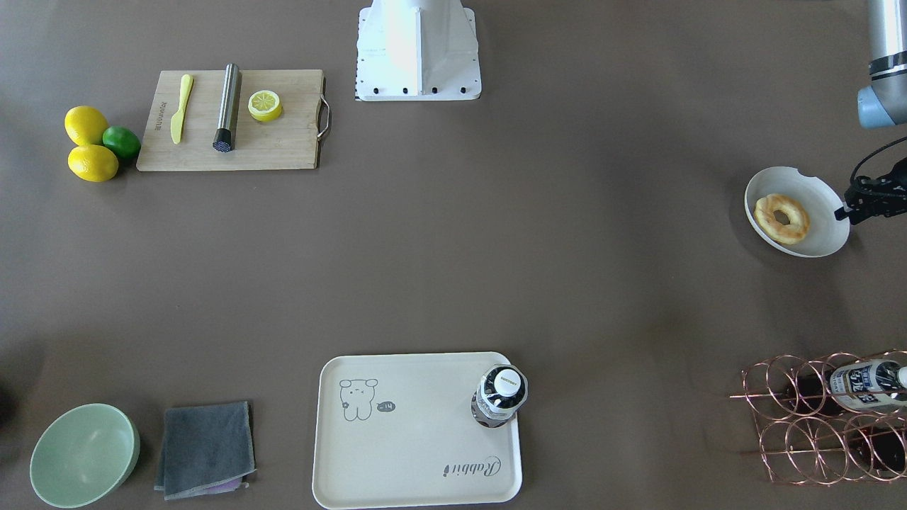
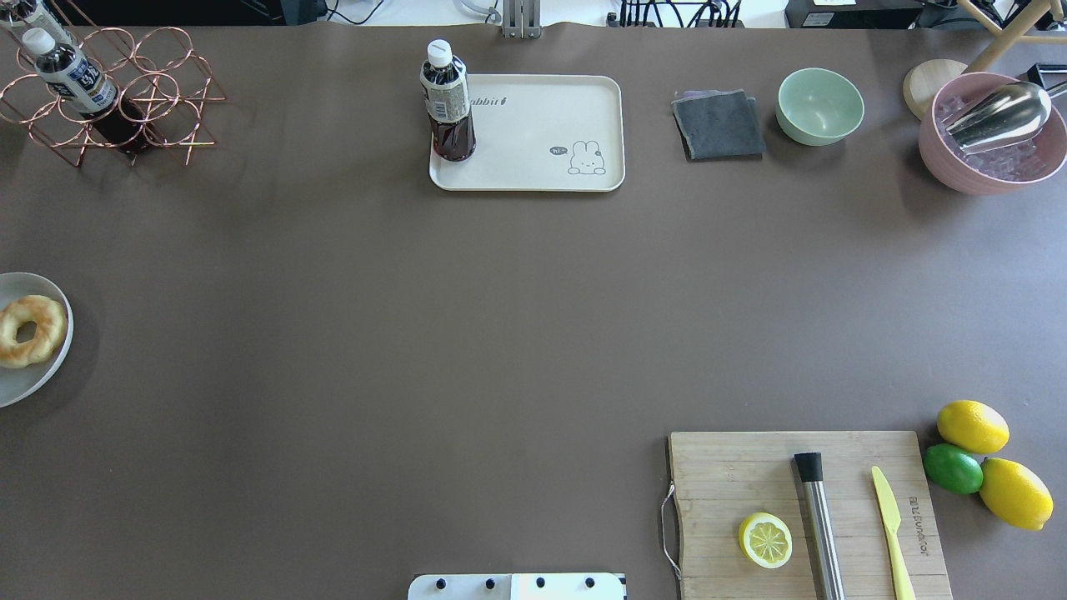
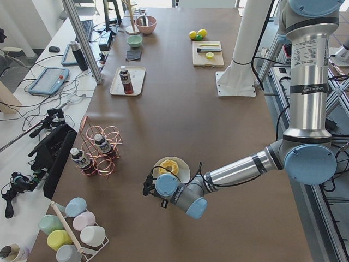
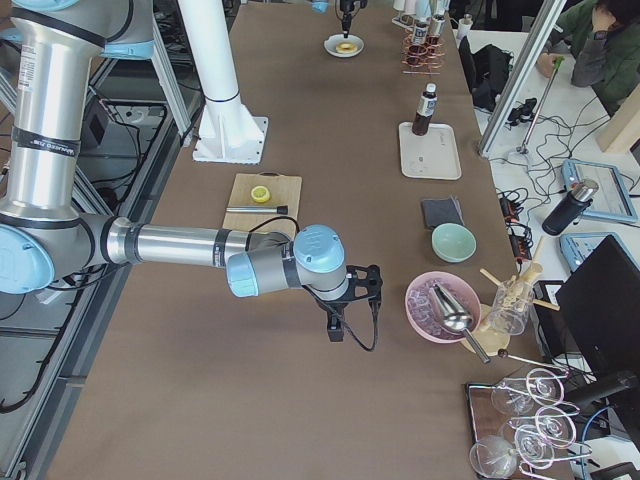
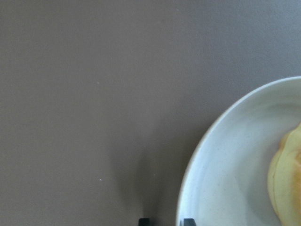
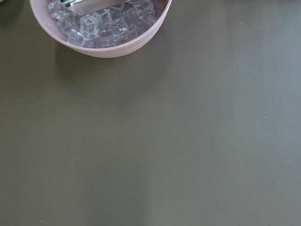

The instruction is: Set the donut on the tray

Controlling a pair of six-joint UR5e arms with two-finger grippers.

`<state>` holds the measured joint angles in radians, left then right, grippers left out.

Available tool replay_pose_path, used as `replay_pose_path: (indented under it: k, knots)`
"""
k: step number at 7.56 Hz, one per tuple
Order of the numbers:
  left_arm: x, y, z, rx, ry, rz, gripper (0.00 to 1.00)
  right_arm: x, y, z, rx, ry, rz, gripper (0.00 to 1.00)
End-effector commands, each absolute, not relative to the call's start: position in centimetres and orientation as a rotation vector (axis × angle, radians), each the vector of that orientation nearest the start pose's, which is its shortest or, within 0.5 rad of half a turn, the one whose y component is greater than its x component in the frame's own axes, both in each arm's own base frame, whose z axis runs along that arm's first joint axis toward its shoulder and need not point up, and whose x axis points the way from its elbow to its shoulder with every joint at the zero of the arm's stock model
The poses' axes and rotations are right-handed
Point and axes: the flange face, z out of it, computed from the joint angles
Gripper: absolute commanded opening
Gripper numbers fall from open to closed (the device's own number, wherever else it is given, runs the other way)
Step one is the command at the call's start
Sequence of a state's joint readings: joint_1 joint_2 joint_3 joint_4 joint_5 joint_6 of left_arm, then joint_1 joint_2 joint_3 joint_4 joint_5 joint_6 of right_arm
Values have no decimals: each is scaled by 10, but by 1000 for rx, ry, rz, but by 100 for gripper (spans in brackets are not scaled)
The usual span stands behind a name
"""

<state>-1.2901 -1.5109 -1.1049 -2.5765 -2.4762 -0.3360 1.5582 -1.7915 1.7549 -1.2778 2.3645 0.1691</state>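
Note:
The donut (image 1: 767, 216) is a golden-brown ring lying in a white round notched plate (image 1: 825, 219) at the table's end on my left. It also shows at the overhead view's left edge (image 2: 48, 321) and the left wrist view's right edge (image 5: 288, 183). My left gripper (image 1: 843, 212) hovers at the plate's outer rim, beside the donut. Its fingertips (image 5: 143, 221) have the plate's rim between them. The cream tray (image 1: 418, 439) with the rabbit drawing lies mid-table on the far side (image 2: 533, 158). My right gripper (image 4: 335, 328) hangs above bare table near the pink ice bowl; I cannot tell its state.
A dark drink bottle (image 1: 499, 397) stands on one corner of the tray. A copper wire rack (image 1: 822, 418) holds bottles near the plate. A grey cloth (image 1: 205, 446), a green bowl (image 1: 83, 453), a cutting board (image 1: 283, 142) with a lemon half, and lemons lie on my right side.

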Motion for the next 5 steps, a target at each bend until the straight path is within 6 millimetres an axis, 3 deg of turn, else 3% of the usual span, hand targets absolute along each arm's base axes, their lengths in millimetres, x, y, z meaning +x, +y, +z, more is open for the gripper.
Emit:
replay_pose_path:
  k: [1, 3, 4, 5]
  knots:
    - [69, -424, 788, 138, 1039, 185, 0, 57, -414, 633, 172, -807, 44, 100]
    - [68, -422, 770, 145, 1110, 205, 0, 57, -414, 633, 173, -808, 42, 100]
    - [63, -427, 748, 152, 1155, 194, 0, 57, -414, 631, 172, -814, 47, 100]
    - [57, -437, 708, 143, 1205, 115, 0, 56, -418, 624, 179, -822, 56, 100]
